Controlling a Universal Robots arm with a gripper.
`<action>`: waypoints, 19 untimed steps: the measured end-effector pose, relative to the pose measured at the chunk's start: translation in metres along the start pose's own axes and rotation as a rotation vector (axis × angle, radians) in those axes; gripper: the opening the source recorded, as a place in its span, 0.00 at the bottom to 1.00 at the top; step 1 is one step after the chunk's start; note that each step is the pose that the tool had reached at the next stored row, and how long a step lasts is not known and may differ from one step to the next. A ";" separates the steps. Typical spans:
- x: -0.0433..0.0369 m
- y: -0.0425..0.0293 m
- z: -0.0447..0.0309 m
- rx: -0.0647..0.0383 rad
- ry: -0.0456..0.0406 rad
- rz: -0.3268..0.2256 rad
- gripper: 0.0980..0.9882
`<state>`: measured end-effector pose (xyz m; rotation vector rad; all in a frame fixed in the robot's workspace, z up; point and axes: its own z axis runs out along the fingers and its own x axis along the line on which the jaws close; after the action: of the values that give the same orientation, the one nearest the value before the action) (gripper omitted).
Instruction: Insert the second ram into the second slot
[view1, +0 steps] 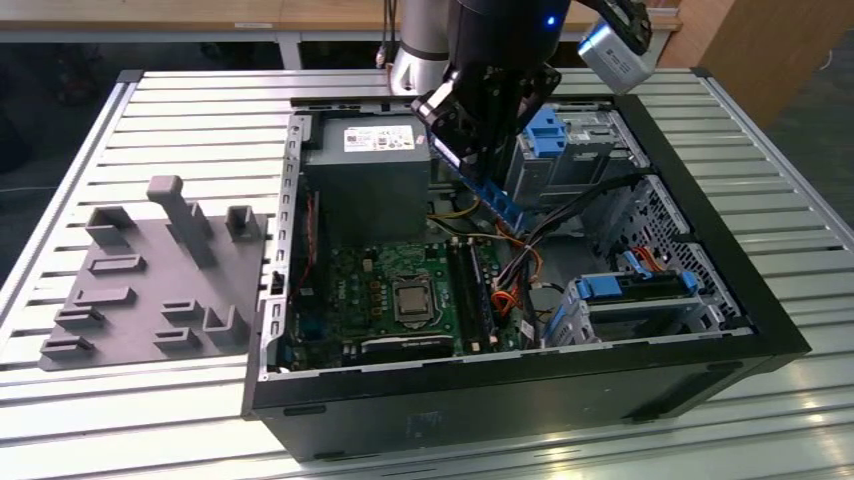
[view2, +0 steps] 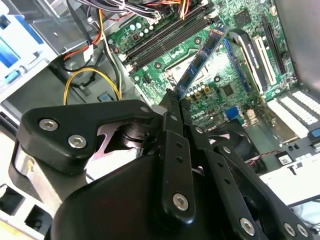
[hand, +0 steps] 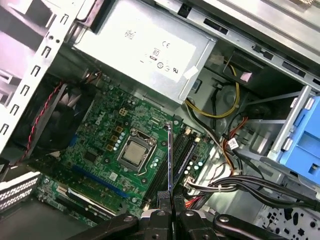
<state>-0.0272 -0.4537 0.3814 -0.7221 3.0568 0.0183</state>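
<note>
Slatted metal counter (view1: 134, 110) carried an open computer case (view1: 747, 330). Pincer (hand: 171, 207) was clamped narrowly on the second ram (view1: 497, 197), which hung tilted above the motherboard (view1: 380, 275), beside the power supply (view1: 367, 160) and not seated in the memory slots (hand: 186, 152).

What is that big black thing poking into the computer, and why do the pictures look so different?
It is a robot arm. One picture is taken by a camera standing off the arm. The other two come from cameras riding near its wrist, so they look past its gripper. On the slatted table sit an open computer case and, on the exterior view's left, a grey holder tray. The gripper pinches the second ram, a thin blue memory stick. It hangs above the green motherboard, near the long black slots, not yet pushed in.
</note>
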 end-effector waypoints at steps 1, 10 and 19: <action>0.0000 0.0000 0.0000 0.000 0.0000 0.010 0.04; 0.0000 0.0000 0.0001 0.002 -0.0003 0.092 0.04; 0.0000 0.0000 0.0001 0.003 -0.0005 0.174 0.04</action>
<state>-0.0272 -0.4537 0.3813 -0.4542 3.1076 0.0134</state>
